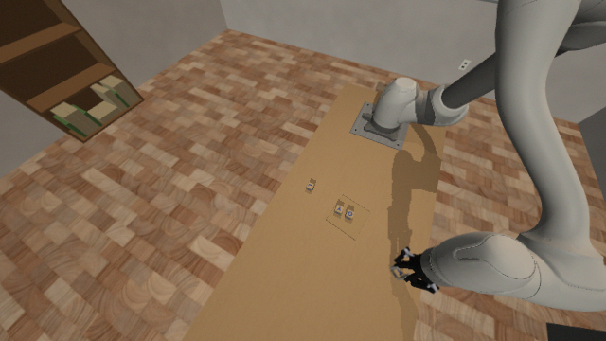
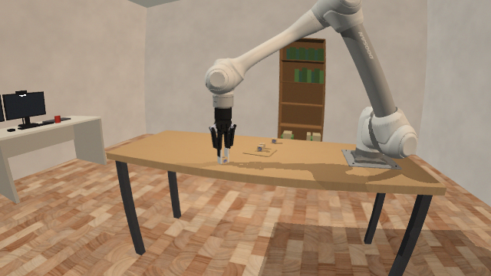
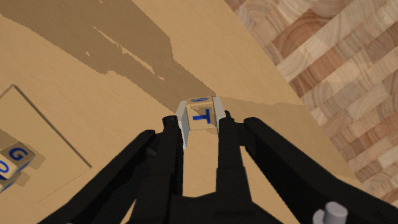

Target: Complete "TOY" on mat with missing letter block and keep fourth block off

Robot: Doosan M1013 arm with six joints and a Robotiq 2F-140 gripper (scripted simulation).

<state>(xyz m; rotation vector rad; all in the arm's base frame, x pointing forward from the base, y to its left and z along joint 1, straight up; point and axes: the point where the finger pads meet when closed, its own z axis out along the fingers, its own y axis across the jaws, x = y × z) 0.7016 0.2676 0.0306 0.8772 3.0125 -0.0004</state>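
Note:
My gripper [image 3: 201, 109] is shut on a wooden block with a blue T [image 3: 201, 116] on top. It holds the block by two opposite sides, at the table surface near the table's edge. The same block shows between the fingers in the top view [image 1: 398, 272] and the exterior view [image 2: 224, 159]. The thin square mat [image 1: 347, 220] lies apart from it, toward the robot's base. Two letter blocks [image 1: 339, 208] [image 1: 349, 213] sit side by side on the mat. One block [image 3: 17, 155] at the left edge of the wrist view shows a round blue letter. A fourth block [image 1: 311, 186] lies off the mat.
The arm's base plate [image 1: 379, 128] is bolted to the far end of the long wooden table. The table edge and the drop to the floor [image 3: 325, 60] are close beside the held block. A bookshelf [image 2: 301, 88] stands behind the table and a desk [image 2: 46, 132] stands to the side.

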